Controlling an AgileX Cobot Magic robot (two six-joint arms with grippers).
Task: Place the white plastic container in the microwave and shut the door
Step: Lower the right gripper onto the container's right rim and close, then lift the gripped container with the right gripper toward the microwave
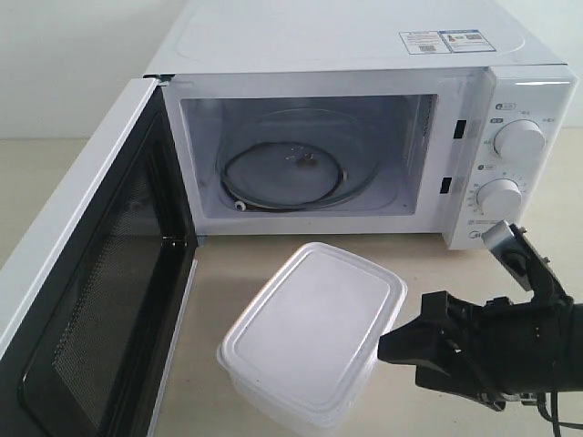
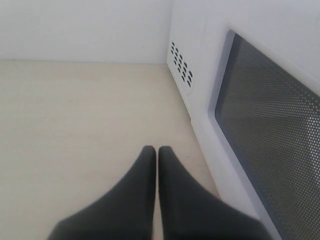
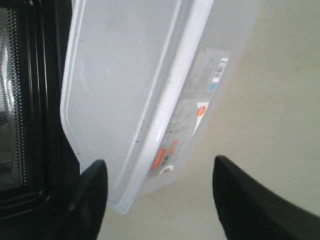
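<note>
Pale beige matte tabletop (image 1: 437,264), plain off-white wall (image 1: 73,64) behind. Standing on it at the back: microwave (image 1: 364,55), white, stickers on top, two round dials (image 1: 519,141) on the right panel. Door (image 1: 55,264) swung fully open to the left, dark mesh window and black inner frame facing the cavity. Glass turntable (image 1: 291,173) lying in the lit cavity.

White plastic container (image 1: 314,337) resting on the tabletop in front of the cavity, outside it, lid on, near the open door's edge. Red-and-dark label (image 3: 200,95) on its side in the right wrist view.

Right gripper (image 1: 401,346) low over the table, just beside the container's right side, jaws spread wide, not clamped; contact impossible to tell.

Left gripper (image 2: 152,152) over bare tabletop (image 2: 75,115) beside the door's outer face (image 2: 270,125), fingertips pressed together, closed on nothing visible.
</note>
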